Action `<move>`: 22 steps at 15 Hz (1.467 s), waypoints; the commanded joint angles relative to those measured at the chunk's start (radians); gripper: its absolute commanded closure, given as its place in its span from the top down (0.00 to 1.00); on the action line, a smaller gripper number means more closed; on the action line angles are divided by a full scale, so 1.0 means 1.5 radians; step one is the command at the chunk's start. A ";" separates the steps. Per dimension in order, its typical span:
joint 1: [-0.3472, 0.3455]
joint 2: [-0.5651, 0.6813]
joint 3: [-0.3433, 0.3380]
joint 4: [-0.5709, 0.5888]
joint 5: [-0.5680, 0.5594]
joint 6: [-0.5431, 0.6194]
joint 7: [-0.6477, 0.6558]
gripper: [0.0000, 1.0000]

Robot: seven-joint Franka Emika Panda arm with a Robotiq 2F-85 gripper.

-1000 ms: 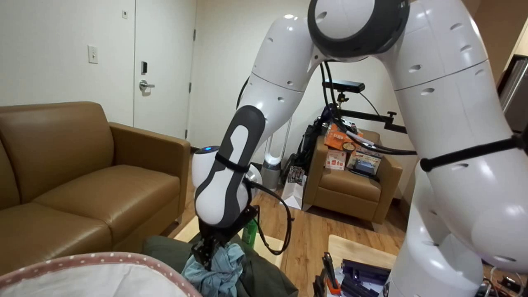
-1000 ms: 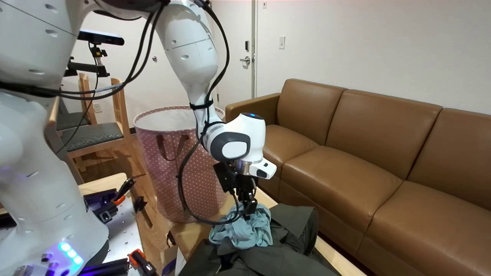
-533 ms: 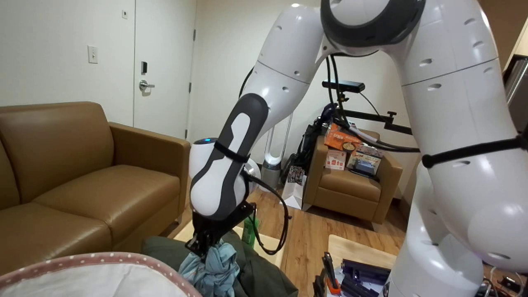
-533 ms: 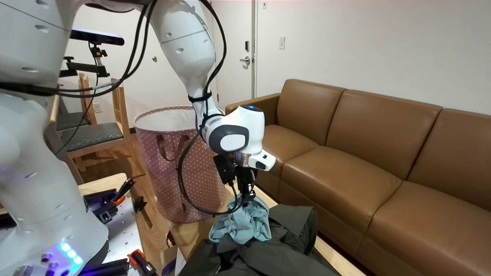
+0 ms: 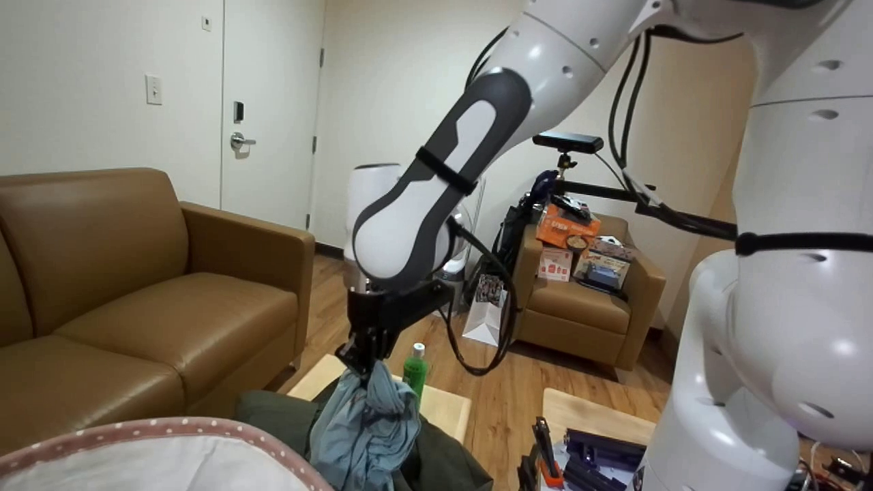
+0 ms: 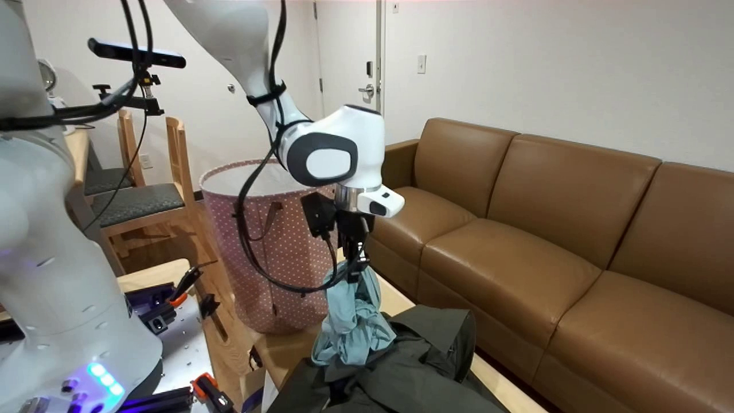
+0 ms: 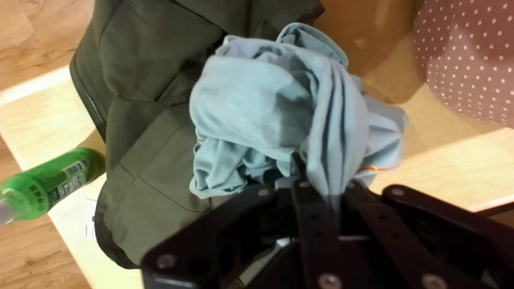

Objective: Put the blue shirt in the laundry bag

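The light blue shirt is bunched up, its top drawn into a tall fold while its lower part hangs over a dark green garment. Gathered folds of the shirt run between the fingers in the wrist view, and my gripper is shut on them. In an exterior view, the same gripper stands above the table with the shirt below it. The laundry bag, pink with white dots and a white lining, stands upright beside the table. Its rim crosses the lower left of an exterior view; its inner bottom is hidden.
The dark green garment lies on the light wooden table. A green bottle is by the garment's far side. A brown sofa runs along the table, and tools lie near the robot's base.
My gripper has risen, pulling the upper part of the blue shirt up off the dark garment into a stretched fold. The jaws have closed on the cloth. The bag has not moved.
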 commanded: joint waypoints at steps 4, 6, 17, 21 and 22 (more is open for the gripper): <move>-0.005 -0.282 0.025 -0.052 -0.100 -0.123 0.039 0.02; -0.004 -0.363 0.045 -0.055 -0.093 -0.143 0.018 0.02; -0.026 -0.353 0.080 -0.016 -0.155 -0.135 0.066 0.02; -0.018 -0.457 0.150 0.027 -0.220 -0.181 0.090 0.02; -0.012 -0.483 0.167 0.037 -0.228 -0.187 0.088 0.02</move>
